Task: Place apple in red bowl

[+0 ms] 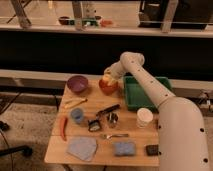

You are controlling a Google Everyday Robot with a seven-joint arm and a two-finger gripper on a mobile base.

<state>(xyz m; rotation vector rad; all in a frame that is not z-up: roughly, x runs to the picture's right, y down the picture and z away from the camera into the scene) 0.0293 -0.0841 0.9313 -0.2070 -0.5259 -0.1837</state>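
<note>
**Q:** Camera view: where is the apple (106, 77)?

**A:** At the red bowl (108, 87), just below the closed gripper (107, 76).

**Q:** What surrounds it?

**A:** Purple bowl (77, 83) to its left, green tray (145, 95) to its right, on a wooden table (131, 131)

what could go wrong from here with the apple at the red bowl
1. The end effector is shut just above the apple near the red bowl's left rim; knocked off-centre, it could roll off toward the purple bowl.
2. The green tray sits right beside the bowl; a swinging arm might nudge either.
</note>
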